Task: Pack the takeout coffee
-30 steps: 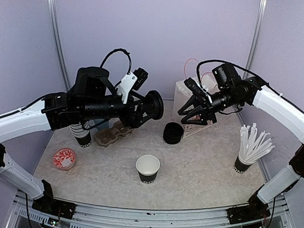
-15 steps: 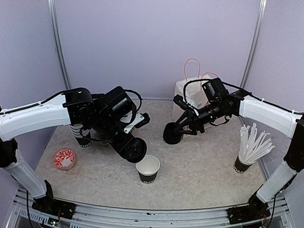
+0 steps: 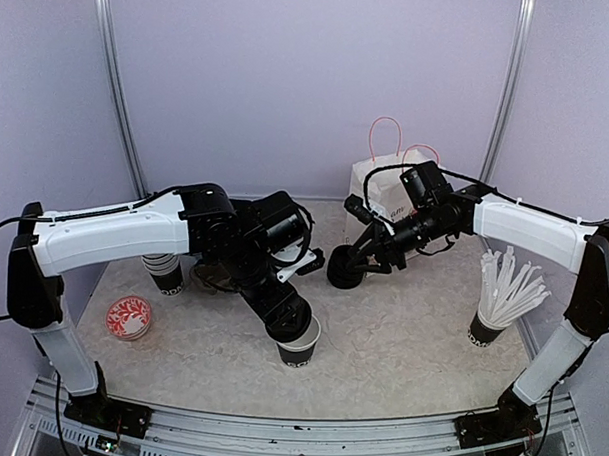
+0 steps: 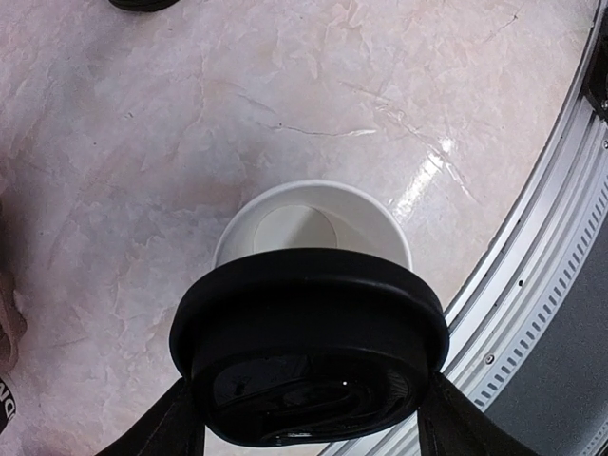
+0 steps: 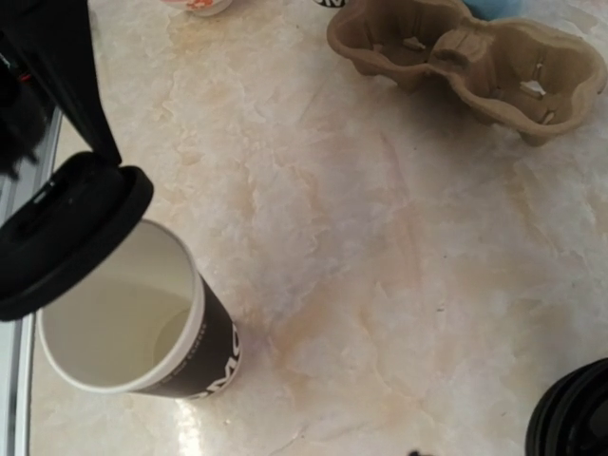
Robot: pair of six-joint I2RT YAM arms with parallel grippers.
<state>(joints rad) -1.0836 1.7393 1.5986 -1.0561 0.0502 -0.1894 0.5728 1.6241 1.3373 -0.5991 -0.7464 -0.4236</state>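
While the left fingers (image 4: 161,432) grip the lid (image 4: 309,351), it half hides the cup (image 4: 285,209).

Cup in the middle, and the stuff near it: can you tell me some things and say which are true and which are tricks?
1. The cup is empty inside. True.
2. The left gripper holds a black lid over the cup. True.
3. The straws lie flat on the table. False: the straws stand upright.
4. The bag has blue handles. False: the bag has pink handles.
5. The carrier holds two cups. False: the carrier is empty.
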